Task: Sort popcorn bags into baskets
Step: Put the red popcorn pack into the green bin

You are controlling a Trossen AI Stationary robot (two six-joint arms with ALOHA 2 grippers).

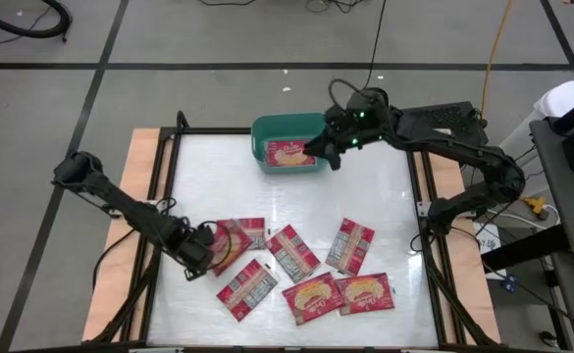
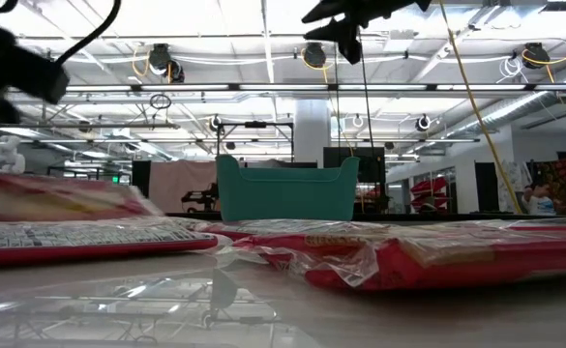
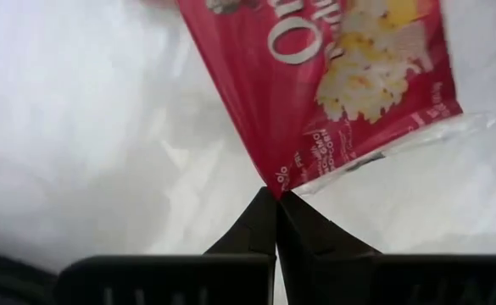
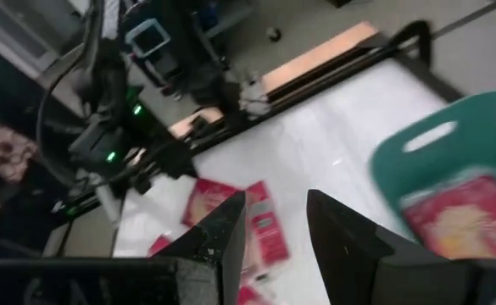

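A white, glossy desk (image 1: 365,196) fills a black frame with pale wood strips along its left and right edges. The far half of the desk is mostly bare. The near half is crowded with packets, though open strips remain along the left and right edges.

A teal plastic tub (image 1: 288,127) with rounded corners and a handle slot sits at the far edge, near the middle. Inside it lies one red bag (image 1: 291,153), popcorn picture up.

The right pincer (image 1: 324,149) hangs over the tub's right rim, its fingers partly apart with nothing between them.

On the near half, seven flat red bags lie loose. Their clear crimped ends catch the light.
- One pair (image 1: 244,234) overlaps at the left of the group.
- One (image 1: 246,288) lies printed panel up, nearer the front.
- One (image 1: 292,252) lies panel up in the middle.
- One (image 1: 350,245) lies panel up, to the right.
- Two (image 1: 313,298) and (image 1: 364,292) lie picture up at the near edge, side by side and touching.

The left pincer (image 1: 208,248) is low on the desk at the left end of the group. Its fingers (image 3: 256,227) are pressed together at the corner of the overlapping pair's near bag (image 3: 332,76). Whether they pinch the wrapper I cannot tell.
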